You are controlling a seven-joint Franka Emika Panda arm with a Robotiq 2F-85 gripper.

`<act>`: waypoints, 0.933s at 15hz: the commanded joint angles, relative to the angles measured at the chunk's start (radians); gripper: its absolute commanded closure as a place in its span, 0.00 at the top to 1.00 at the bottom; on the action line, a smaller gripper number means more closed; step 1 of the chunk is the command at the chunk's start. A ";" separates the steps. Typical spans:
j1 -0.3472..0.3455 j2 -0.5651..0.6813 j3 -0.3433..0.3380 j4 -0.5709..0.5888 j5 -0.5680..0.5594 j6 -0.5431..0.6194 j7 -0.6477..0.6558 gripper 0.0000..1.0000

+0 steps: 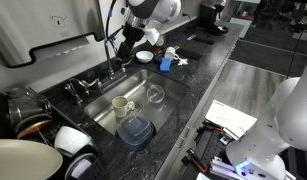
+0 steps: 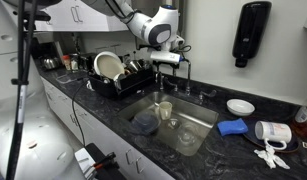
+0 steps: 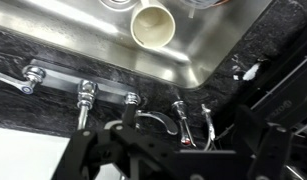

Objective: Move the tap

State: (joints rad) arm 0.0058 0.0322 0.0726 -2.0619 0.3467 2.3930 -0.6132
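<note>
The tap is a thin chrome gooseneck behind the sink; it shows in both exterior views (image 1: 115,62) (image 2: 186,74). In the wrist view its curved spout (image 3: 153,118) lies just left of my fingertips. My gripper (image 1: 121,47) (image 2: 171,64) (image 3: 192,125) hangs at the top of the tap's arch, right beside it. The two fingers stand wide apart with nothing between them. I cannot tell whether a finger touches the spout. The low chrome handles (image 3: 86,95) sit in a row at the tap's base.
The steel sink (image 1: 165,112) (image 2: 198,125) holds a cream cup (image 1: 121,103) (image 3: 153,25), a glass (image 1: 154,95) and a blue container (image 1: 136,130). A dish rack with plates (image 2: 115,72) stands beside the sink. A blue object (image 2: 233,127) and a white bowl (image 2: 240,106) lie on the dark counter.
</note>
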 commanded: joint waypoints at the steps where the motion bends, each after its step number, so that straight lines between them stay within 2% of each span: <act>1: 0.006 0.000 -0.023 -0.044 -0.138 0.081 0.156 1.00; 4: 0.008 0.024 -0.022 -0.033 -0.170 0.120 0.176 1.00; 9: 0.008 0.064 -0.003 -0.012 -0.097 0.238 0.065 1.00; 11: 0.002 0.076 0.020 -0.004 0.017 0.265 -0.040 1.00; 14: -0.011 0.089 0.060 0.019 0.260 0.258 -0.272 1.00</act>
State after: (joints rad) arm 0.0155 0.0938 0.0912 -2.0776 0.4328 2.6437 -0.6988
